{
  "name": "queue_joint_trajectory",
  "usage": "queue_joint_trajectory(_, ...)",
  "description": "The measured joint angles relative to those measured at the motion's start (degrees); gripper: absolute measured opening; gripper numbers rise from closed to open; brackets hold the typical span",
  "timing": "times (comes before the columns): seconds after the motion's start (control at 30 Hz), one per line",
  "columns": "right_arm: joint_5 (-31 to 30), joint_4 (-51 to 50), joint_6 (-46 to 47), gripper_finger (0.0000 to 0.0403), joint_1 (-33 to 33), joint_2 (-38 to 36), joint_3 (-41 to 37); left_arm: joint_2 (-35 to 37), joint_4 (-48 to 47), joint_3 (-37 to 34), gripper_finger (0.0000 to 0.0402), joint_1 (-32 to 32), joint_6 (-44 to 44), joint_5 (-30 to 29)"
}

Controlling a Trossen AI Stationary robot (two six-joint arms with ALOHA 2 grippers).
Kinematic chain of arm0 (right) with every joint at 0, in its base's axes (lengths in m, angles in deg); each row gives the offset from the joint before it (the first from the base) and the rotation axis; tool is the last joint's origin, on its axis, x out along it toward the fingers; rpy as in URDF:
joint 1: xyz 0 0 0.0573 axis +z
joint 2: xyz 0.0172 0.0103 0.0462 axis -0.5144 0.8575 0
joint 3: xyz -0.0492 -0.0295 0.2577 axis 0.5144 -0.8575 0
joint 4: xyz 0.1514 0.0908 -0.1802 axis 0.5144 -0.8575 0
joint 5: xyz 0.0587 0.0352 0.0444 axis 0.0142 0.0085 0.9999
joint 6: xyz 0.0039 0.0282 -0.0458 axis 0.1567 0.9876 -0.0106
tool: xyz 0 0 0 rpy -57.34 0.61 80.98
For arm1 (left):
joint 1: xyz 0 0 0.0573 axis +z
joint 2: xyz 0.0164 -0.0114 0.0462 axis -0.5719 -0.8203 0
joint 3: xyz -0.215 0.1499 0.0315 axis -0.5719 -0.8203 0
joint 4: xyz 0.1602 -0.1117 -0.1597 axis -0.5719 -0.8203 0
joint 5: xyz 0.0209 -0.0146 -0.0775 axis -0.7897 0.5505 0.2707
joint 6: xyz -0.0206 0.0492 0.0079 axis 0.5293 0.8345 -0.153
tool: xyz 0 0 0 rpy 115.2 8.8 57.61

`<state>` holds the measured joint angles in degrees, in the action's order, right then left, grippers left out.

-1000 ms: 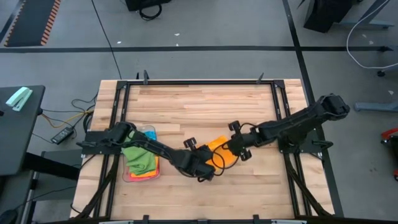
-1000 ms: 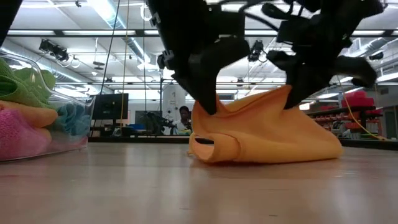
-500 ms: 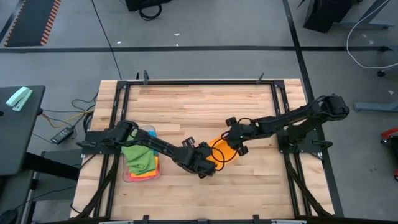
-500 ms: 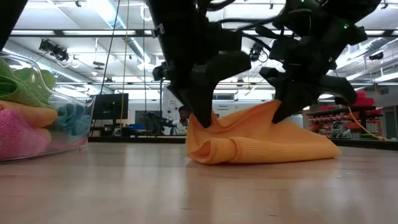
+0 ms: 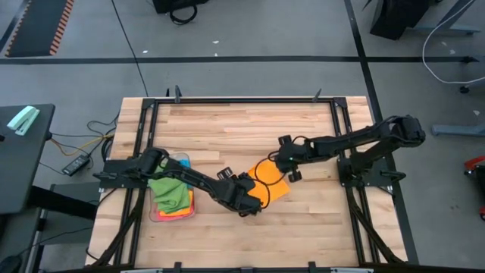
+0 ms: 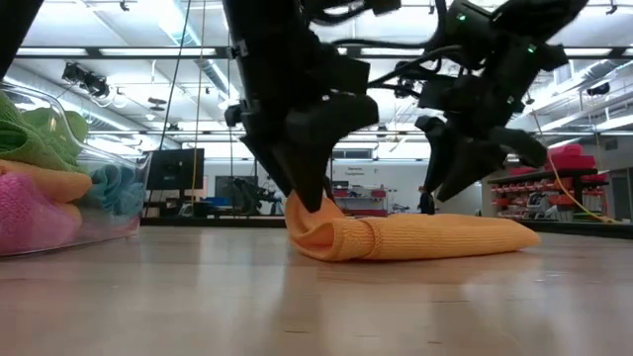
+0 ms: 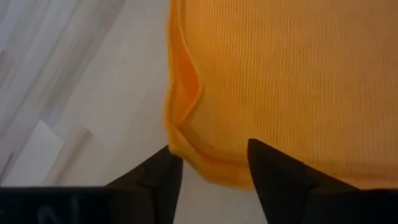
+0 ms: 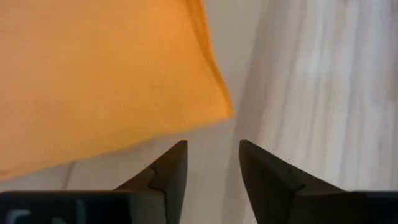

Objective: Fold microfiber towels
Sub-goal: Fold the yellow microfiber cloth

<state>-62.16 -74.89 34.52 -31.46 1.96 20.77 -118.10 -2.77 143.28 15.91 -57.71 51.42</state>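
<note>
- High view: the orange towel (image 5: 270,184) lies flat on the wooden counter (image 5: 242,129), near its middle. The left gripper (image 5: 244,199) sits at the towel's near-left edge; the right gripper (image 5: 285,161) sits at its far-right corner. A clear tray (image 5: 171,214) on the counter's left side holds the green towel (image 5: 168,193) on top of other cloths.
- Low view: the orange towel (image 6: 410,238) rests folded on the counter (image 6: 316,297), its rolled edge under the left gripper (image 6: 309,193). The right gripper (image 6: 457,183) hangs just above the towel's other end, seemingly clear of it. In the tray (image 6: 109,213) lie green, orange, blue and pink cloths.
- Left wrist view: the left gripper (image 7: 211,168) has its fingers parted, straddling the towel's (image 7: 280,81) folded corner; nothing is pinched.
- Right wrist view: the right gripper (image 8: 211,163) is released, its fingers apart over bare counter (image 8: 311,81), the towel's (image 8: 93,81) corner just beyond them.
</note>
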Motion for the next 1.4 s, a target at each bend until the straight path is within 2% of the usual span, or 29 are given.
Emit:
queue_joint_trajectory(0.13,-0.1,-8.3,3.9,0.0166,-1.0,0.0,3.9,1.8,-1.0,0.0,0.0204,-1.2,0.0,0.1)
queue_joint_trajectory(0.2,2.3,-11.2,5.7,0.0168,-0.6,0.0,5.4,2.4,-0.5,0.0,0.0204,-2.1,1.3,0.1)
queue_joint_trajectory(0.3,8.2,-11.2,8.4,0.0167,0.8,0.0,5.7,2.6,1.7,0.0,0.0196,-3.9,8.6,0.1)
queue_joint_trajectory(0.4,14.4,-6.3,10.1,0.0166,3.2,0.0,3.8,1.5,3.6,0.1,0.0186,-6.0,16.4,-0.2)
queue_joint_trajectory(0.53,14.8,1.7,8.7,0.0166,5.9,0.0,0.1,0.0,2.8,0.0,0.0175,-7.5,22.0,-2.7)
queue_joint_trajectory(0.73,17.2,14.5,5.4,0.0165,5.9,-0.1,-3.4,0.0,3.9,0.0,0.0165,-7.4,30.6,-8.8)
queue_joint_trajectory(1.0,18.6,27.9,10.0,0.0165,7.2,-0.1,-7.8,0.0,11.7,0.0,0.0147,-4.4,42.3,-9.6)
queue_joint_trajectory(1.23,18.0,25.7,11.3,0.0165,5.8,-0.3,-7.9,0.0,14.2,0.0,0.0129,0.9,60.6,-9.5)
queue_joint_trajectory(1.33,17.9,20.7,14.2,0.0165,5.4,-0.9,-7.9,0.0,14.1,0.0,0.0123,3.8,66.3,-9.2)
queue_joint_trajectory(1.4,17.6,16.0,17.3,0.0165,5.4,-1.7,-7.9,0.0,14.0,0.0,0.012,5.9,69.3,-5.8)
